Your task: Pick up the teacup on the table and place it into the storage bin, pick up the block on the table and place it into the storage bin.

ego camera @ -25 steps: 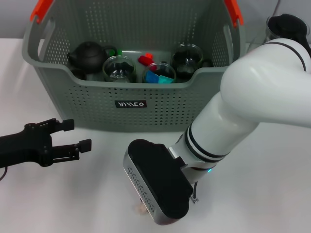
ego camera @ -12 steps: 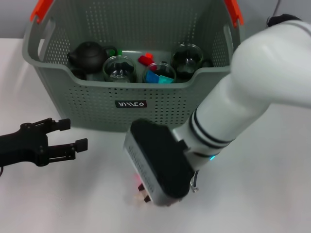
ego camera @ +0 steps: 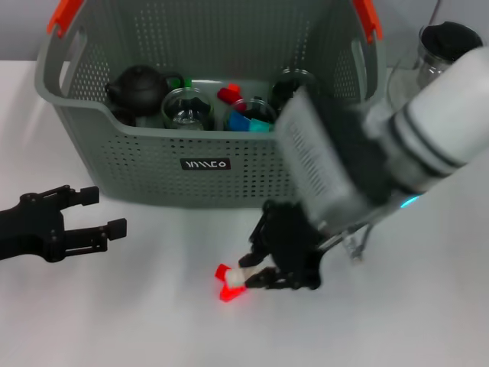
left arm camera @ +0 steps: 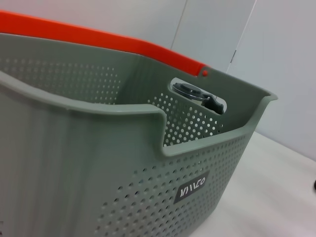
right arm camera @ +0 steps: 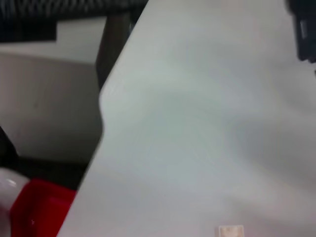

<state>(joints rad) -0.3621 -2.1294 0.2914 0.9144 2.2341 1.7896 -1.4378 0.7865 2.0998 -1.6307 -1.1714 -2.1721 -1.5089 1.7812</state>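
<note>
Now, head view: my right gripper (ego camera: 248,275) is low over the white table (ego camera: 428,306), in front of the large grey-green perforated plastic storage bin (ego camera: 206,164), its dark fingers closed on the small red and white block (ego camera: 228,283). The block sits at the fingertips, clearly above the table surface. The bin already holds a dark round teapot (ego camera: 137,88), clear glass cups (ego camera: 186,107) and some coloured blocks (ego camera: 248,122). No teacup is visible on the table, so I judge the cup part done and the block part in progress. My left gripper (ego camera: 99,214) is parked to the bin's left, jaws spread wide and empty.

Left wrist view: only the bin's front wall (left arm camera: 98,163), its black label (left arm camera: 191,186) and orange handle end (left arm camera: 98,42). No own fingers visible.

Right wrist view: the white part of the block (right arm camera: 37,210) shows at the bottom edge against pale table; the fingers are not clear here.

Note for the lift: the grip looks shallow, near one end of the block. I would raise straight up, clear the bin's front rim fully before moving across, and release over an open spot away from the glass cups.
</note>
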